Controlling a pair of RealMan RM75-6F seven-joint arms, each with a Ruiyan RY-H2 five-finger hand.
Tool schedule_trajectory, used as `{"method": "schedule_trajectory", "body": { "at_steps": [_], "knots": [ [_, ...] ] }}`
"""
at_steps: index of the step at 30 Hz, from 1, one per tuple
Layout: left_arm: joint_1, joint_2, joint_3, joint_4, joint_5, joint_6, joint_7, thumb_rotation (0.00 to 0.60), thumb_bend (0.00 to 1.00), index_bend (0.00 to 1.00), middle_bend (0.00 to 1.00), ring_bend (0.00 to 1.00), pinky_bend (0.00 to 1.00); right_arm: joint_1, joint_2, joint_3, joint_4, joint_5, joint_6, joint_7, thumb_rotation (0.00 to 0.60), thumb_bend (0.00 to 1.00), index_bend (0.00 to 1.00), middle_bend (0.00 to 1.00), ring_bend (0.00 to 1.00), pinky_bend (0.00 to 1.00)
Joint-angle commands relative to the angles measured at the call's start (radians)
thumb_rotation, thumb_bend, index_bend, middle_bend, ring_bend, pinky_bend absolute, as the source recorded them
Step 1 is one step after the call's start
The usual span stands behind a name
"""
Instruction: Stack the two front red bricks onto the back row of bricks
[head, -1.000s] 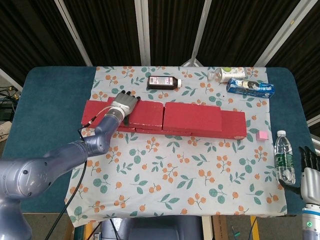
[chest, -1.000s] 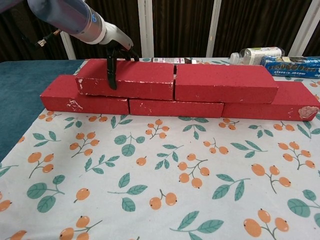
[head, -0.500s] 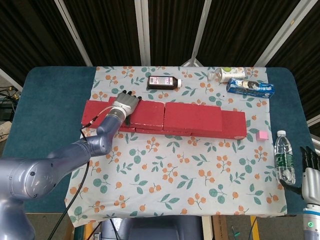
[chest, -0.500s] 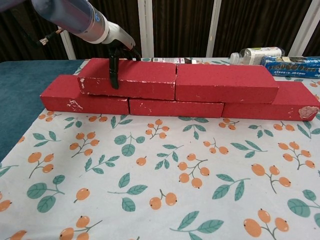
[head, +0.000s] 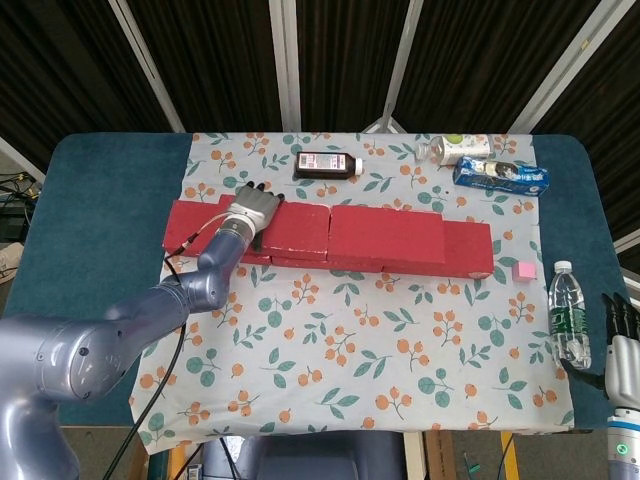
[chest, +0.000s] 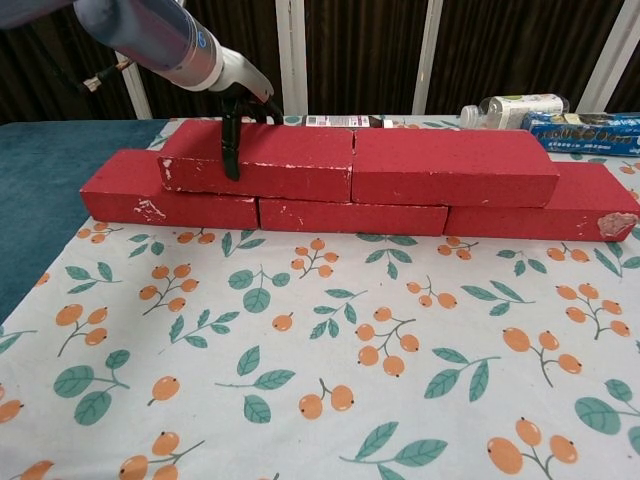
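Two red bricks lie end to end on top of the back row of red bricks (head: 472, 250) (chest: 170, 200). My left hand (head: 250, 208) (chest: 236, 98) grips the upper left brick (head: 298, 226) (chest: 290, 160) from above near its left end, thumb down its front face and fingers over the back. The upper right brick (head: 386, 233) (chest: 455, 166) touches it at a thin seam. My right hand (head: 620, 338) hangs past the table's front right corner, fingers apart, holding nothing.
Behind the bricks lie a brown bottle (head: 327, 164), a clear bottle (head: 456, 148) and a blue box (head: 500, 176). A pink cube (head: 523, 270) and a water bottle (head: 568, 314) sit at the right. The floral cloth (head: 350, 340) spreads in front.
My left hand has nudged the upper left brick slightly to the right, narrowing the seam with the upper right brick. The right hand has not moved.
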Motion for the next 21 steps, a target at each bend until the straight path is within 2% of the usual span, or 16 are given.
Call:
{"method": "schedule_trajectory", "body": {
  "at_steps": [1,13,21],
  "knots": [
    [-0.004,-0.005,0.004,0.005,-0.001,-0.002,-0.005,0.600,0.02,0.30,0.36,0.00,0.02,0.000,0.000,0.000,0.001,0.000,-0.001,-0.001,0.600,0.02,0.00,0.00,0.00,0.00],
    [-0.018,-0.019,0.029,0.012,-0.005,-0.007,-0.022,0.600,0.02,0.29,0.36,0.00,0.02,0.000,-0.001,0.001,0.002,0.002,-0.002,-0.001,0.600,0.02,0.00,0.00,0.00,0.00],
    [-0.026,-0.022,0.042,0.008,-0.004,-0.009,-0.031,0.600,0.00,0.22,0.31,0.00,0.02,0.000,-0.001,0.001,0.003,0.001,0.000,-0.001,0.600,0.02,0.00,0.00,0.00,0.00]
  ]
}}
